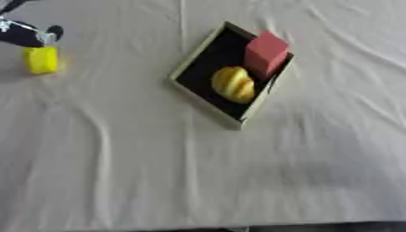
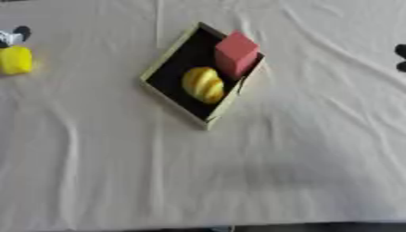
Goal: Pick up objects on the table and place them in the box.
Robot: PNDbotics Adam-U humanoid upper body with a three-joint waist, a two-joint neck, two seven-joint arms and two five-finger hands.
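So there's a table covered in a creased off-white cloth (image 1: 198, 181) and sitting on it, turned at an angle like a diamond, is a shallow box (image 1: 208, 45) with pale rims and a dark inside. Two things are in it already: a pink block (image 1: 266, 53) up at the far corner, which looks like it's leaning against the rim there, and a yellow rounded thing with ridges (image 1: 233, 84) lying on the dark floor just beside and in front of the block, looks like they're touching or nearly so. Way off to the left side of the table, well apart from the box, there's a small yellow block (image 1: 41, 60) standing on the cloth. The robot's left hand (image 1: 31, 32) is right above it at the far-left corner, black with silver bits, but honestly I can't tell if the fingers are open or closed, or whether they're on the yellow block or still clear of it. The right hand (image 2: 400, 58) only pokes in as a couple of dark shapes at the right edge in the right eye view, well away from the box, and I can't tell how its fingers stand
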